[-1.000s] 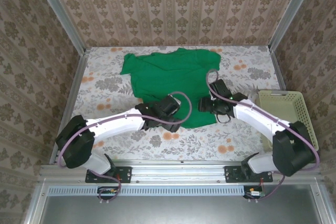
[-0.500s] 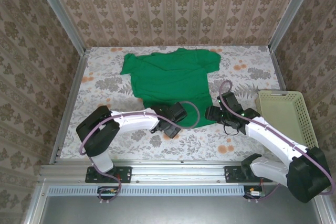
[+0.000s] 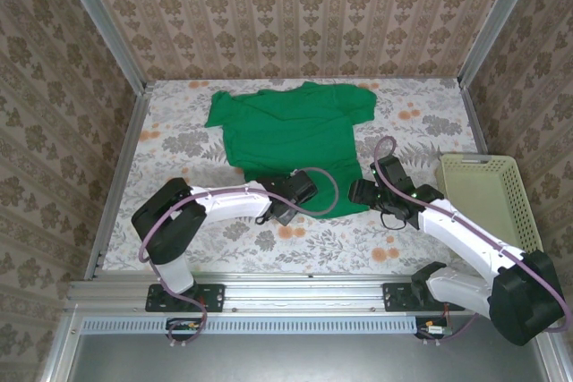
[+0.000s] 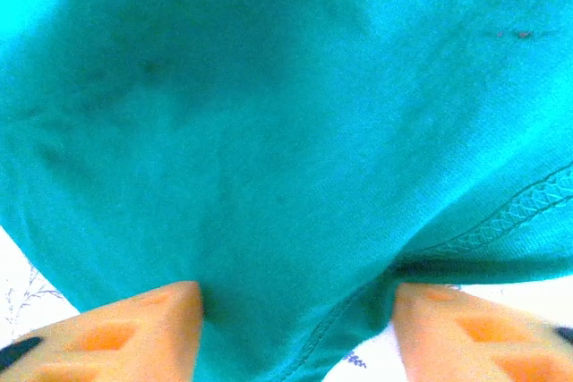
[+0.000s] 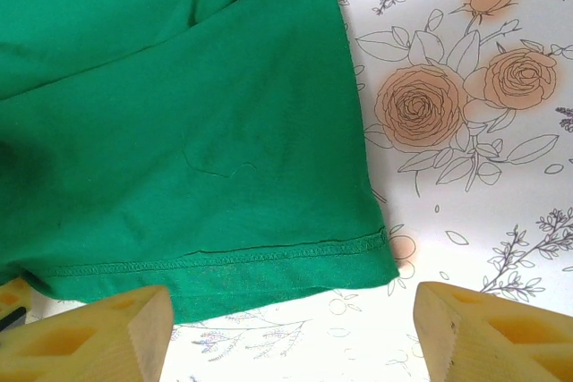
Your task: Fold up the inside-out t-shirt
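Toward the near side of the white, flower-printed counter (image 3: 179, 145), the left gripper (image 4: 295, 301) sits at the near hem of the plain bright green short-sleeved cloth t-shirt (image 3: 286, 127). Its jaws are partly open and closing, and the stitched hem and a sag of green cloth run down between its two orange fingers (image 4: 134, 328). Just to the right, the right gripper (image 5: 291, 333) hangs over the shirt's near right corner, its jaws released and wide. Its yellow fingers (image 5: 98, 333) flank that corner, one at the hem's edge and the other over bare counter printed with roses. The corner lies flat, with a line of stitching running parallel to its edge. From here the shirt spreads away toward the far edge of the counter, mostly flat with mild wrinkles. Its sleeves reach left and right at the far end. At the right edge, well apart from the shirt, stands a pale yellow-green slotted plastic basket (image 3: 479, 160). Brown damask-patterned walls (image 3: 304, 6) close in the counter on the left, right and far sides.
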You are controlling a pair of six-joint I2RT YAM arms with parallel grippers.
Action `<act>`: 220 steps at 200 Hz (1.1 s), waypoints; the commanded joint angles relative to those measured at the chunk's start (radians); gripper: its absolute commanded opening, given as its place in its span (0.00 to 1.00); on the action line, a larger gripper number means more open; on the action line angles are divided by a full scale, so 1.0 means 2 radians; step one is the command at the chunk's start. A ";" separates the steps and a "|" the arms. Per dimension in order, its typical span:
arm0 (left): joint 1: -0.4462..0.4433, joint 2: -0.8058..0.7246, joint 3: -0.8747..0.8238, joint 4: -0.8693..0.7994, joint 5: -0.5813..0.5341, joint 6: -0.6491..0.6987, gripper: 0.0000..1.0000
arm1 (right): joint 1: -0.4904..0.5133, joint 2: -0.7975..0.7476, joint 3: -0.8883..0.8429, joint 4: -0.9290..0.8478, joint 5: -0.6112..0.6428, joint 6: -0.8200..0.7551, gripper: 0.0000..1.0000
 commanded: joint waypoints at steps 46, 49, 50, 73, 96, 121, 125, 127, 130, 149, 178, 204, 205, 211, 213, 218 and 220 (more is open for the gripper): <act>0.002 -0.030 0.005 0.002 -0.007 0.006 0.36 | 0.003 0.006 -0.006 0.005 0.006 0.002 0.73; 0.001 -0.032 0.005 0.002 -0.006 0.006 0.36 | 0.003 0.007 -0.006 0.005 0.006 0.002 0.73; 0.001 -0.032 0.005 0.002 -0.006 0.006 0.36 | 0.003 0.008 -0.006 0.005 0.006 0.002 0.73; 0.000 -0.046 -0.003 0.005 -0.005 0.007 0.32 | 0.003 0.010 -0.008 0.006 0.006 0.000 0.73; 0.003 -0.048 -0.008 0.012 0.001 0.009 0.26 | 0.002 0.013 -0.011 0.010 0.005 -0.001 0.73; -0.001 -0.050 -0.011 0.009 0.017 0.015 0.30 | 0.003 0.016 -0.009 0.008 0.004 -0.001 0.73; -0.001 -0.052 -0.013 0.010 0.022 0.016 0.32 | 0.003 0.015 -0.009 0.008 0.003 -0.001 0.73; -0.002 -0.054 -0.015 0.011 0.025 0.017 0.33 | 0.003 0.015 -0.009 0.008 0.004 0.000 0.73; -0.004 -0.058 -0.017 0.012 0.031 0.019 0.33 | 0.003 0.015 -0.009 0.008 0.004 -0.001 0.73; -0.024 -0.065 -0.025 0.012 0.043 0.029 0.37 | 0.003 0.016 -0.010 0.008 0.003 -0.002 0.73; -0.038 -0.050 -0.023 0.019 0.043 0.028 0.40 | 0.003 0.023 -0.010 0.012 0.003 -0.001 0.73; -0.037 -0.024 -0.010 0.020 0.032 0.032 0.44 | 0.004 0.022 -0.009 0.010 0.003 -0.001 0.73; -0.036 -0.023 -0.009 0.020 0.032 0.032 0.44 | 0.004 0.022 -0.009 0.010 0.003 -0.001 0.73; -0.036 -0.017 -0.006 0.020 0.025 0.032 0.45 | 0.003 0.020 -0.009 0.006 0.004 -0.002 0.73; -0.036 -0.015 -0.004 0.019 0.022 0.031 0.45 | 0.004 0.020 -0.009 0.006 0.004 -0.002 0.73; -0.034 -0.009 -0.001 0.016 0.018 0.029 0.45 | 0.004 0.019 -0.008 0.005 0.005 -0.003 0.73; -0.032 -0.007 0.001 0.015 0.017 0.029 0.45 | 0.004 0.019 -0.007 0.004 0.005 -0.004 0.73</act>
